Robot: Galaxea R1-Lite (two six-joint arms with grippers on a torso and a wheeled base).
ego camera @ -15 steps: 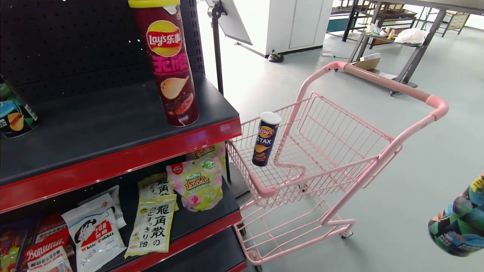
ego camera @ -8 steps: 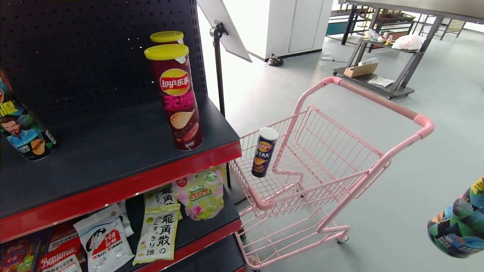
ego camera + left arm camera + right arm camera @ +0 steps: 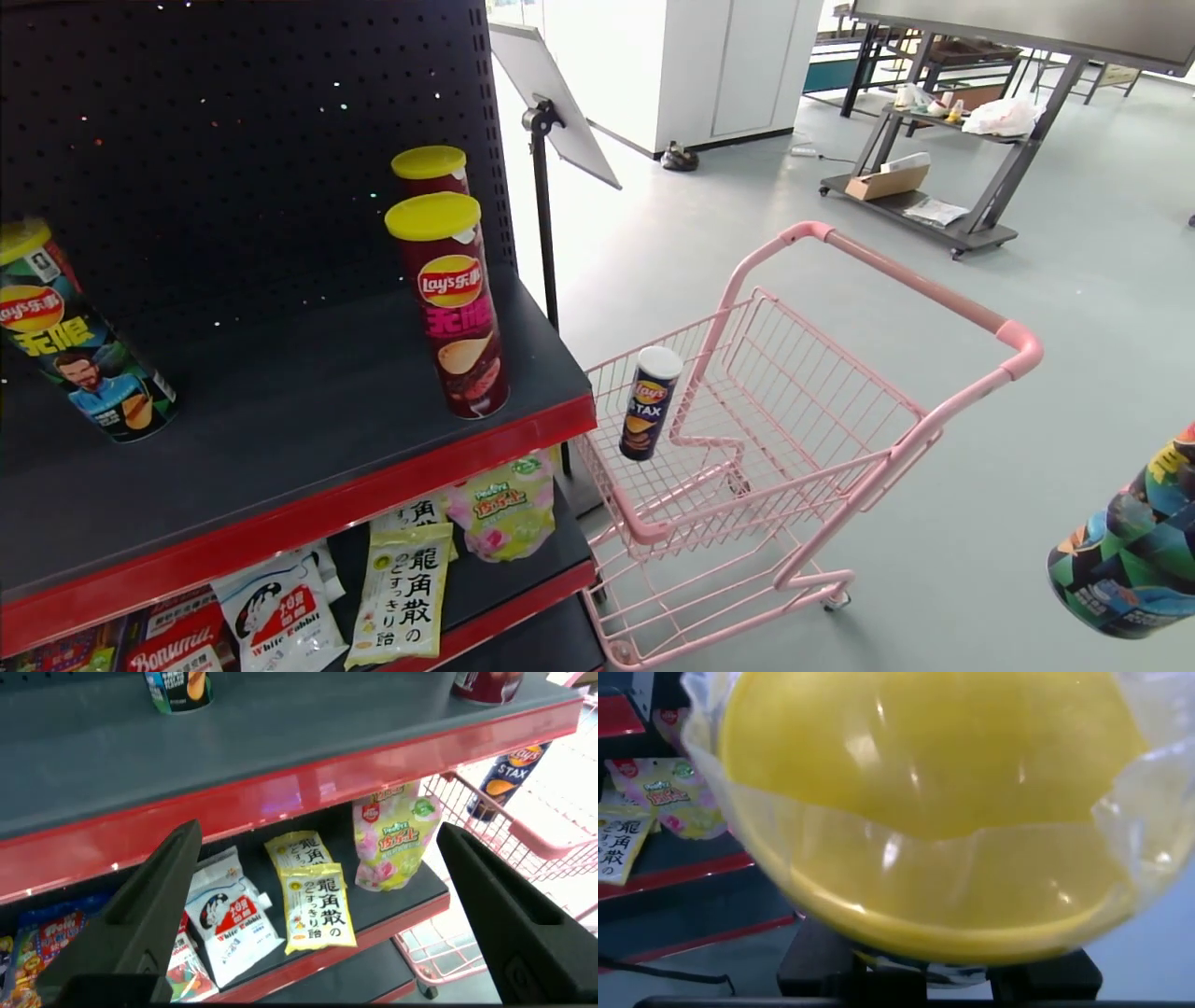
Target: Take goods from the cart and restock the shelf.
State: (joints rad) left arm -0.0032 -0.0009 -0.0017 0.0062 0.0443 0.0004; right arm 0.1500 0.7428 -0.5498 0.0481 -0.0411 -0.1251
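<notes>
**A:** What's ahead, from the left?

**B:** The left pincer (image 3: 318, 831) hangs wide open and empty before the shelf (image 3: 280, 411). On the top board stand a patterned can (image 3: 84, 336) and a maroon can (image 3: 457, 308). Next is the pink cart (image 3: 934, 308), with a dark can (image 3: 649, 403) standing inside.

**A:** And the right?

**B:** The right pincer (image 3: 934, 973) grips a colourful can (image 3: 1125, 560), well apart from the shelf. I'd carry it upright to the bare board between the two cans and seat it flat before releasing.
</notes>
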